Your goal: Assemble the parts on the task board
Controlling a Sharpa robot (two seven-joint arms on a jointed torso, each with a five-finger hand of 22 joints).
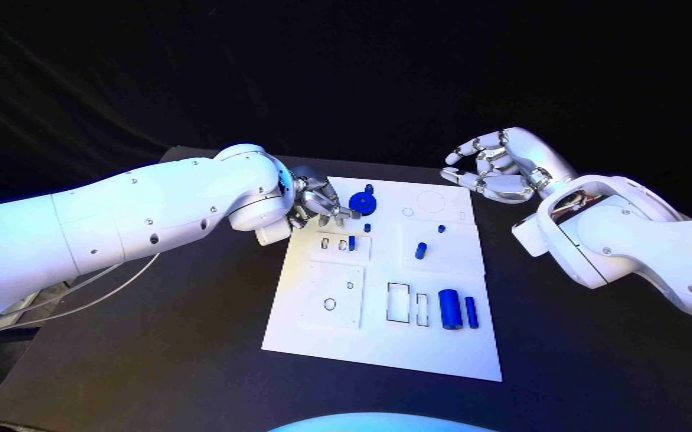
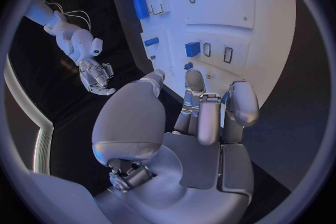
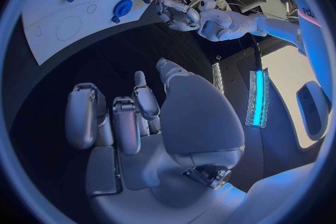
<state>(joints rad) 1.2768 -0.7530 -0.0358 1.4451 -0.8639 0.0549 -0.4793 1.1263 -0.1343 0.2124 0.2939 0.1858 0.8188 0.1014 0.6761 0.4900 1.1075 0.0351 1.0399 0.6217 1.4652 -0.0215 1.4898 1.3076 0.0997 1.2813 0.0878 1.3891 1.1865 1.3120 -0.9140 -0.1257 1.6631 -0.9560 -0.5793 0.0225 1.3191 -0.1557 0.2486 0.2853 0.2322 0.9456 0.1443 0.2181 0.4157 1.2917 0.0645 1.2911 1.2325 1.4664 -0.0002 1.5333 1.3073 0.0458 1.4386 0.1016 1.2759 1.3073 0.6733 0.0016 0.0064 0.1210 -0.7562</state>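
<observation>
The white task board (image 1: 378, 337) lies in the middle of the black table. On its far part sit a round blue part (image 1: 362, 199), a tiny blue piece (image 1: 366, 227), a blue piece in a slot (image 1: 352, 243) and another (image 1: 421, 249). Two blue cylinders (image 1: 450, 308) lie near its front right. My left hand (image 1: 317, 202) hovers at the board's far left corner, just beside the round part, fingers loosely bent and holding nothing; its fingertips (image 2: 192, 75) are over the board's edge (image 2: 231, 22). My right hand (image 1: 498, 167) hangs past the far right corner, fingers half curled, holding nothing.
Black table (image 1: 173, 352) surrounds the board on all sides. The board carries empty outlined slots (image 1: 407, 304) and round recesses (image 1: 431, 201). The right wrist view shows the round blue part (image 3: 122, 8) and my left hand (image 3: 175, 11) beside it.
</observation>
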